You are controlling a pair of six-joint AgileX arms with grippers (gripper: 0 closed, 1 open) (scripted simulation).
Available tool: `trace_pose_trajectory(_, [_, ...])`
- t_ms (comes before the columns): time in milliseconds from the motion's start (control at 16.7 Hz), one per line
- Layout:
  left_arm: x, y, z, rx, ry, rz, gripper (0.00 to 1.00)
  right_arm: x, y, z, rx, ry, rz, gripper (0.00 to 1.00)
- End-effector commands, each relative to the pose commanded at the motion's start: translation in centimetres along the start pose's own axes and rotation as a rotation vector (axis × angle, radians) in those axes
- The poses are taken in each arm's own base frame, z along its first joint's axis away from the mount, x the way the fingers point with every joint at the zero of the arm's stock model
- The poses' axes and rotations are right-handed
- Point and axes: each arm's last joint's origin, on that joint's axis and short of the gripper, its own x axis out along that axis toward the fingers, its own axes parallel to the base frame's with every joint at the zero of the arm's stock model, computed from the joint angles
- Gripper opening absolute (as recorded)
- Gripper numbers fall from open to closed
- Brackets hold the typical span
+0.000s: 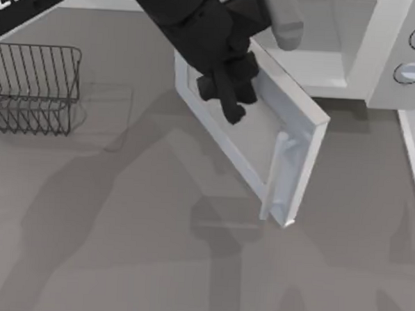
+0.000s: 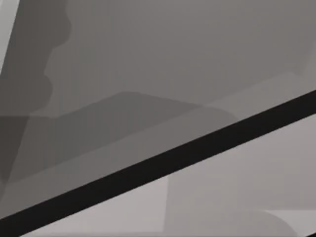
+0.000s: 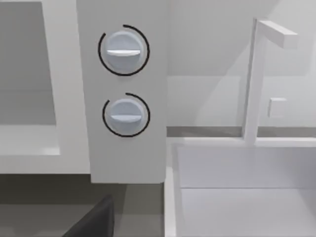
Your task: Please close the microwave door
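The microwave door (image 1: 254, 133) stands partly open, swung out from the white microwave body (image 1: 379, 74) at the back right. Its pale grey bar handle (image 1: 279, 174) is near the free edge, which points toward the table's front. My left gripper (image 1: 231, 104) reaches in from the back left and rests against the door's window near the hinge side, its black fingers together with nothing between them. The right wrist view faces the body's two round knobs (image 3: 123, 52), with a dark part of my right gripper (image 3: 94, 224) low in that view.
A black wire rack (image 1: 33, 87) stands at the left of the table. A white sink (image 3: 247, 197) with a tall faucet (image 3: 254, 79) sits right of the microwave, its rim (image 1: 413, 149) along the right edge. Open grey tabletop (image 1: 153, 264) lies in front.
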Motion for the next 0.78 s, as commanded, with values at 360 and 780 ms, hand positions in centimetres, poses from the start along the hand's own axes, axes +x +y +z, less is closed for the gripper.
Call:
trace_pose_trajectory(360, [0.1, -0.1, 0.7, -0.001, -0.006, 0.008, 0.00, 0.0, 0.0, 0.0, 0.000, 0.000, 0.000, 1.00])
trace_pose_trajectory(780, [3.3, -0.7, 0.7, -0.035, 0.079, -0.086, 0.00, 0.0, 0.0, 0.0, 0.000, 0.000, 0.000, 1.00])
